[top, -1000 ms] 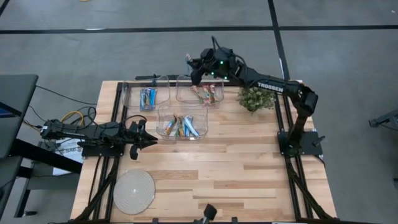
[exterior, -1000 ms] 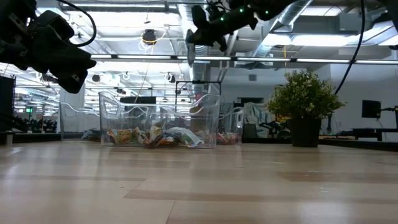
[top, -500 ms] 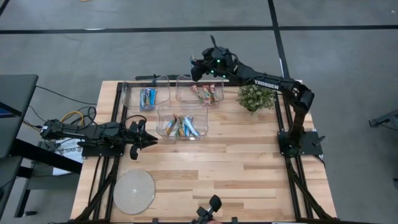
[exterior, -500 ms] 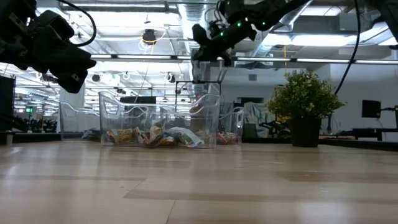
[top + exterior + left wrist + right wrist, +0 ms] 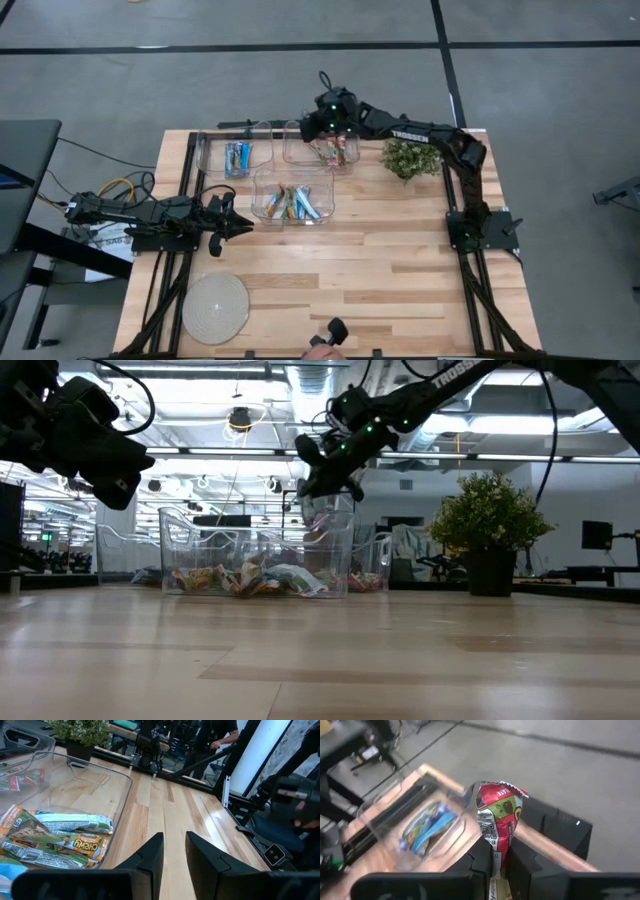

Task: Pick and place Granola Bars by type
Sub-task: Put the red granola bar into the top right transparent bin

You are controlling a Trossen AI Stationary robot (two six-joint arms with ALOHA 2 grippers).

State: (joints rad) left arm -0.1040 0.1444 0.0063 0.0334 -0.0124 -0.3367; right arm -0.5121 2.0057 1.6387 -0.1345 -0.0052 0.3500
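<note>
On the table in the high view, three clear bins sit together. The far left bin [image 5: 237, 152] holds blue Granola Bars [image 5: 238, 157], the far right bin [image 5: 320, 147] holds red-and-green ones, and the nearer middle bin [image 5: 292, 196] has a mixed heap of several bars in it, so sorting looks partly done with that heap left to clear. The right gripper [image 5: 316, 128] hangs over the far right bin's back edge. The left gripper [image 5: 232, 219] waits low beside the middle bin. "TROSSEN" is printed on the right arm [image 5: 410, 134]. A potted plant [image 5: 410, 156] and a pale disc [image 5: 215, 306] stand aside.

In the low view the right gripper is raised above the bins, wrappers piled in the nearest one; "TROSSEN" is readable on the right arm.

In the left wrist view the left gripper's fingers [image 5: 152, 856] sit a narrow gap apart, holding nothing. One wrapper [image 5: 82, 842] in the bin reads "CHEWY".

In the right wrist view the right gripper's fingers [image 5: 482, 860] pinch a red-and-green bar [image 5: 497, 817] upright; a QR code shows, but the lettering is too partial to read.
</note>
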